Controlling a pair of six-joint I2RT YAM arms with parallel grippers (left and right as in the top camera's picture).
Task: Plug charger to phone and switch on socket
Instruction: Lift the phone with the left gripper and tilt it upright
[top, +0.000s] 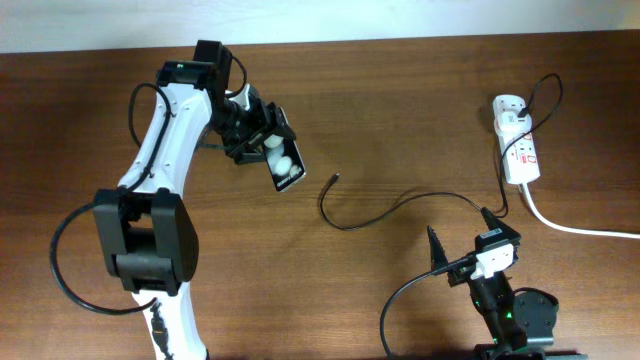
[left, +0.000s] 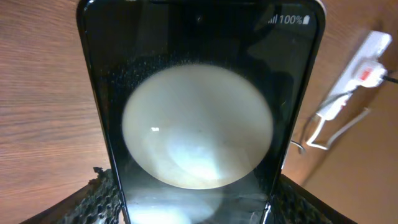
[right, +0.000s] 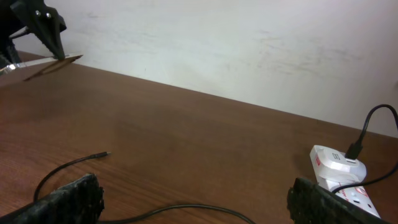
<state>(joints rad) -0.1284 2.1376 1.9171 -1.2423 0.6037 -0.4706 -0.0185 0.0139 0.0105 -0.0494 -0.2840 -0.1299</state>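
My left gripper (top: 260, 135) is shut on the black phone (top: 287, 172) and holds it tilted above the table at the back left. In the left wrist view the phone (left: 199, 74) fills the frame between the two fingers (left: 196, 208), and its screen reads 100%. The black charger cable (top: 400, 203) runs from the white socket strip (top: 517, 145) at the right to its free connector tip (top: 337, 177) on the table, right of the phone. My right gripper (top: 460, 228) is open and empty near the front edge, over the cable (right: 186, 208). The tip (right: 102, 154) lies ahead to its left.
The strip's thick white cord (top: 580, 228) runs off the right edge. The strip also shows in the left wrist view (left: 364, 62) and the right wrist view (right: 339, 171). A pale wall (right: 217, 43) stands behind the table's far edge.
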